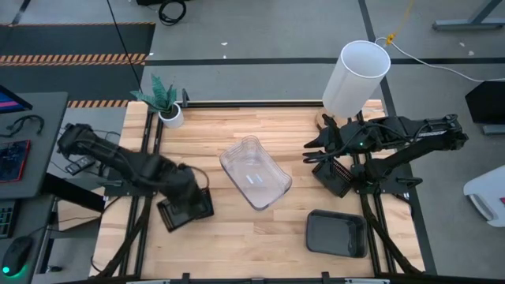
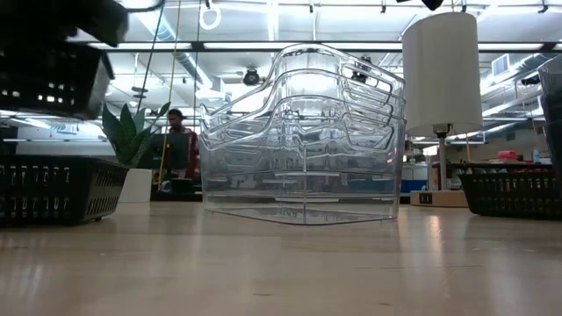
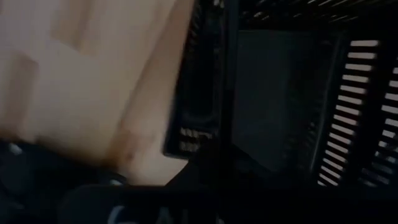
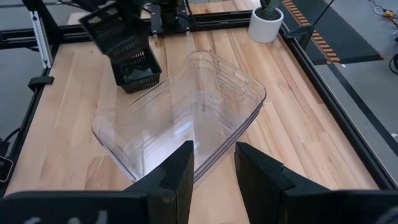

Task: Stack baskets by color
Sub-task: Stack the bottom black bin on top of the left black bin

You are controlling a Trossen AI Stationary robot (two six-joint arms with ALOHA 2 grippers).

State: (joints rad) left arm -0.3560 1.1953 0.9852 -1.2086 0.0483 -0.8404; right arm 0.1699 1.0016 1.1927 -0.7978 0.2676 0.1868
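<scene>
On the table's left, a small black slatted basket is pinched by the left gripper, fingers pressed shut on its wall and lifted above a second black basket. The clear baskets are nested at the centre. Right of them, the right gripper is held with fingers partly spread, above another black basket; a smoky-grey basket lies nearer the front edge.

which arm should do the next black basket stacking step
Left, probably. The left gripper is shut on a black basket above another black basket. The right gripper is open beside the clear baskets.
</scene>
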